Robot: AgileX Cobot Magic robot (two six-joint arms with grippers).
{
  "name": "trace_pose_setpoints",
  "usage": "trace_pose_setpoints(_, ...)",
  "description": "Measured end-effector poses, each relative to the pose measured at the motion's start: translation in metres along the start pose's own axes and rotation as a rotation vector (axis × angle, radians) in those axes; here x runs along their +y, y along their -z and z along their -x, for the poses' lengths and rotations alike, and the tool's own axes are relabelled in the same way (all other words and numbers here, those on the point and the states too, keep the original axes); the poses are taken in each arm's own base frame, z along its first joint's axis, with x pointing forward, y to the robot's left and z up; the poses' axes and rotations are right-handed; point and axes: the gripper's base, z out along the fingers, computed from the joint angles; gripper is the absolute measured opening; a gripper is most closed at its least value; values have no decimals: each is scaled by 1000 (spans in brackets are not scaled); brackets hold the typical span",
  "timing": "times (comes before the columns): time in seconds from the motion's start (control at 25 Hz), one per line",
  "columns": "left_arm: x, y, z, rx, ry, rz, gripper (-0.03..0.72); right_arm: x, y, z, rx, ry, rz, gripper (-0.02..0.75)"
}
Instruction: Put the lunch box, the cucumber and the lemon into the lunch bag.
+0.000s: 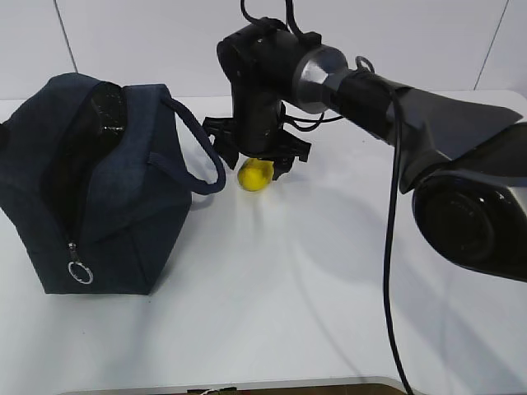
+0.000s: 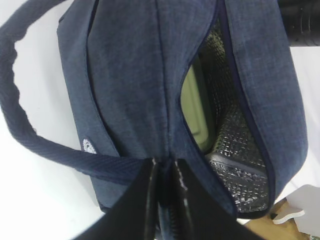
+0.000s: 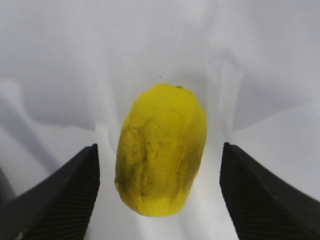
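The navy lunch bag (image 1: pixel 90 181) stands tilted at the left with its top zipper open. In the left wrist view my left gripper (image 2: pixel 164 167) is shut on the bag's zipper edge (image 2: pixel 135 75) and holds the opening apart. The lunch box's sage-green lid (image 2: pixel 197 112) shows inside, against the silver lining. The cucumber is out of view. The yellow lemon (image 1: pixel 254 177) lies on the table just right of the bag. My right gripper (image 1: pixel 255 167) is open and low over it. In the right wrist view the lemon (image 3: pixel 160 150) lies between the two fingers (image 3: pixel 65 195), apart from both.
The bag's loop handle (image 1: pixel 202 156) hangs out toward the lemon. A silver ring pull (image 1: pixel 80 272) hangs at the bag's front corner. The right arm's black cable (image 1: pixel 391 247) drops to the front of the white table (image 1: pixel 288 313).
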Motion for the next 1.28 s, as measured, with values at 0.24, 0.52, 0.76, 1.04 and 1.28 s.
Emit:
trace_pose_setpoints(0.24,0,0,0,0,0,0,11,0,0,0,0,0,0,536)
trace_pose_setpoints(0.52,0,0,0,0,0,0,11,0,0,0,0,0,0,479)
trace_pose_setpoints(0.76,0,0,0,0,0,0,11,0,0,0,0,0,0,405)
trace_pose_setpoints(1.04,0,0,0,0,0,0,11,0,0,0,-1,0,1,388)
trace_pose_setpoints(1.28,0,0,0,-1,-2,0,11,0,0,0,-1,0,1,354)
